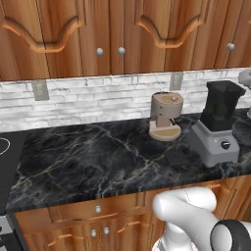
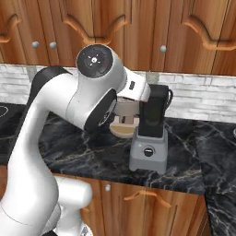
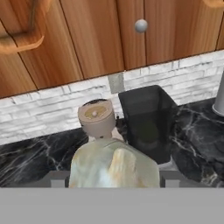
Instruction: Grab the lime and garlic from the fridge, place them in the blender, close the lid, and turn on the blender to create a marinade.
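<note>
A black marble counter [image 1: 98,162] holds the blender [image 1: 219,128], its open dark jar [image 3: 146,120] showing something greenish inside. The flat black lid [image 1: 177,156] lies beside its base. The gripper [image 3: 114,168] clasps 1 pale garlic bulb [image 3: 111,164].

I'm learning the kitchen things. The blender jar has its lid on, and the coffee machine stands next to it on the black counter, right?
Not quite. The blender jar is open on top, as the hand view shows; the lid lies flat on the counter beside the blender's base. The coffee machine does stand next to it.
</note>
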{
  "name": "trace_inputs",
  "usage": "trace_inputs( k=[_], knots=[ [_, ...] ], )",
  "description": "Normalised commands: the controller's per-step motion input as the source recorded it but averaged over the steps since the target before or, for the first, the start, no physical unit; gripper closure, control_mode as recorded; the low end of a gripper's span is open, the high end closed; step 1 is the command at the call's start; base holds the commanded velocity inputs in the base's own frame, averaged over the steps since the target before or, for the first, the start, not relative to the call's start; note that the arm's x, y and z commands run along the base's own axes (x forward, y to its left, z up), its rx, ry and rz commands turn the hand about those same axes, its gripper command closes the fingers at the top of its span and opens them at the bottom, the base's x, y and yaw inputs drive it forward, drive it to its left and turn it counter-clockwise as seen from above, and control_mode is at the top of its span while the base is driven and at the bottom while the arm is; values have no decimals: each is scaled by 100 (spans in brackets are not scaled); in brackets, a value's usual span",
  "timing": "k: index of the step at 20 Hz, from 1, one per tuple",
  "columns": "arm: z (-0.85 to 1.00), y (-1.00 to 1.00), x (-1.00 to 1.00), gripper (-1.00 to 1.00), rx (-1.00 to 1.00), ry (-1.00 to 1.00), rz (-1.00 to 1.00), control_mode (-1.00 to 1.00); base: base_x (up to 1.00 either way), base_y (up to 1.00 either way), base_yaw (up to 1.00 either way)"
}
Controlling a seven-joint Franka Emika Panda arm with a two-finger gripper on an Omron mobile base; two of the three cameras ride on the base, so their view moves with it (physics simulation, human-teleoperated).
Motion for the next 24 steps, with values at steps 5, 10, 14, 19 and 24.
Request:
trace_inputs(
  k=[5, 10, 14, 19, 24],
  knots=[
    [-18, -27, 88, 100, 0, 10, 0, -100, 0, 0, 0],
    [-10, -25, 86, 100, 0, 3, 0, -100, 0, 0, 0],
    [-48, -28, 70, 100, 0, 0, 1, -100, 0, 0, 0],
    [-41, -25, 60, 100, 0, 0, 0, -100, 0, 0, 0],
    [-2, -19, 48, 100, 0, 3, 1, -100, 0, 0, 0]
  ],
)
